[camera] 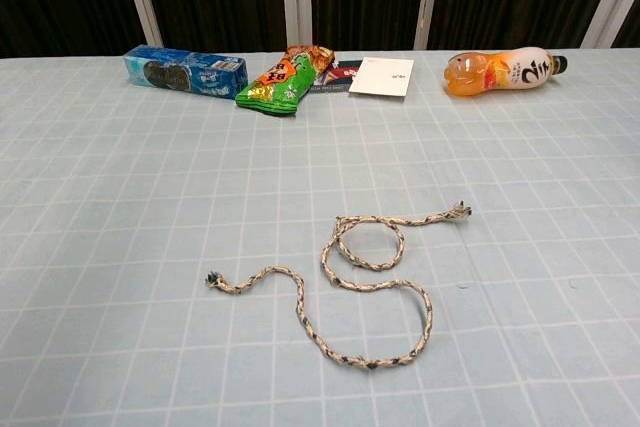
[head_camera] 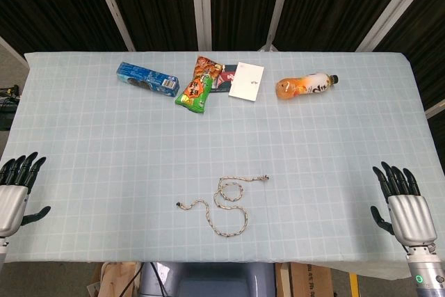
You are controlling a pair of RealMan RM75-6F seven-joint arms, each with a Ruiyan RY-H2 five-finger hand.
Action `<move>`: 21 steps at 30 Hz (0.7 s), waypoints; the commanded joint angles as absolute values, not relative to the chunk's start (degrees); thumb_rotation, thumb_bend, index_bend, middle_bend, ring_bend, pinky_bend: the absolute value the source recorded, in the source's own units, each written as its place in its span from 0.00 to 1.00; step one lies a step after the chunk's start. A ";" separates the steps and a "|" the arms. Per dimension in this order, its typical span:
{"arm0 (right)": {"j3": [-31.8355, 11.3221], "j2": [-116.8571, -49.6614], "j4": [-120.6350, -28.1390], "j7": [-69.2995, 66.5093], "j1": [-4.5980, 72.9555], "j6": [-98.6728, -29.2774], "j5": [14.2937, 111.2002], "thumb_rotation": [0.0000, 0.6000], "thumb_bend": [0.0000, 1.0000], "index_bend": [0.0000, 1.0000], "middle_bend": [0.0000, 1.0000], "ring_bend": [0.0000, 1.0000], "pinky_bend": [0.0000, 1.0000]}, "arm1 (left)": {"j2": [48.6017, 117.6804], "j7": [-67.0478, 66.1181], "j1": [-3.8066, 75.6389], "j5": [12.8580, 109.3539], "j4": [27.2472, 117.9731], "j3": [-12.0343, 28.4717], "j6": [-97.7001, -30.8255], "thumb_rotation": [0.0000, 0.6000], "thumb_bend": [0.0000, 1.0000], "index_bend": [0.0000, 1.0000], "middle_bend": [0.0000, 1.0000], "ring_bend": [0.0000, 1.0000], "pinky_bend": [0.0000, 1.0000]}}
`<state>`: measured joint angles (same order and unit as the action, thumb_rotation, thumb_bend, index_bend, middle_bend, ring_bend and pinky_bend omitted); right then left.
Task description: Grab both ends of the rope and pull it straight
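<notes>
A thin speckled rope lies coiled in loose loops on the checked tablecloth near the table's front middle; the chest view shows the rope with one frayed end at the left and the other at the right. My left hand hovers at the table's front left edge, fingers spread, holding nothing. At the front right edge my right hand is likewise spread and empty. Both hands are far from the rope and appear only in the head view.
Along the table's far side lie a blue biscuit pack, a green snack bag, a white card on a dark booklet and an orange drink bottle on its side. The tablecloth covers the table.
</notes>
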<state>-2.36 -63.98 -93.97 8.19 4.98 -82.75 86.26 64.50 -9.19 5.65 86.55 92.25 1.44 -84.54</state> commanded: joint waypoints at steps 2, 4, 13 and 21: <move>-2.34 -63.91 -94.06 8.24 5.00 -82.60 86.12 1.00 0.38 0.00 0.00 0.00 0.00 | 64.43 -9.01 5.62 86.34 92.39 1.46 -84.45 1.00 0.04 0.00 0.00 0.00 0.00; -2.32 -63.82 -94.17 8.30 5.00 -82.44 85.96 1.00 0.38 0.00 0.00 0.00 0.00 | 64.38 -8.97 5.64 86.23 92.43 1.47 -84.35 1.00 0.04 0.00 0.00 0.00 0.00; -2.13 -63.41 -95.01 8.18 5.05 -81.96 85.77 1.00 0.38 0.00 0.00 0.00 0.00 | 64.01 -8.16 5.32 86.23 92.63 1.46 -84.83 1.00 0.04 0.00 0.00 0.00 0.00; -2.07 -63.57 -94.96 7.57 5.14 -81.61 85.63 1.00 0.38 0.00 0.00 0.00 0.00 | 64.30 -8.68 5.56 86.13 92.65 1.41 -84.29 1.00 0.04 0.00 0.00 0.00 0.00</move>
